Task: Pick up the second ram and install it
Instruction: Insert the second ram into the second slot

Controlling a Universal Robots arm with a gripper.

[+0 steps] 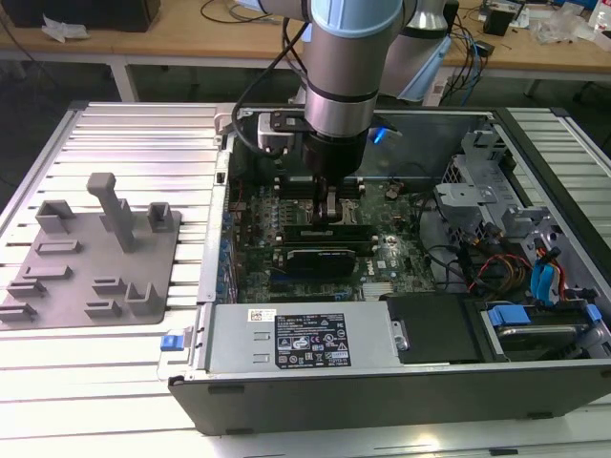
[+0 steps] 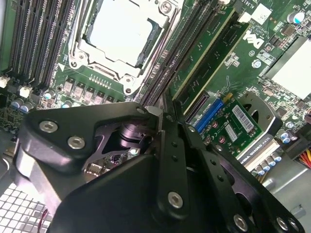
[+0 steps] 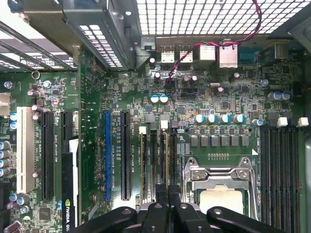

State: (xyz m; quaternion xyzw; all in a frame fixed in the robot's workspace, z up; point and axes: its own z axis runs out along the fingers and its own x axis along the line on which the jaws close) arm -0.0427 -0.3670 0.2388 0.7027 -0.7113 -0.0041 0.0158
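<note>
1 stick: second ram [image 3: 167, 160] in slot [image 3: 164, 127] directly under pincer [image 3: 168, 198].
Pincer: looks shut, not gripping it.
Done: pickup, alignment.
Left: full seating, prob.

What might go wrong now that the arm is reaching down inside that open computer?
1. The pincer is low, right above the ram. If the stick sits crooked in its slot, pressing might bend it or damage the slot.
2. The processor socket lies right beside the memory slots, so a sideways slip might hit it.
</note>
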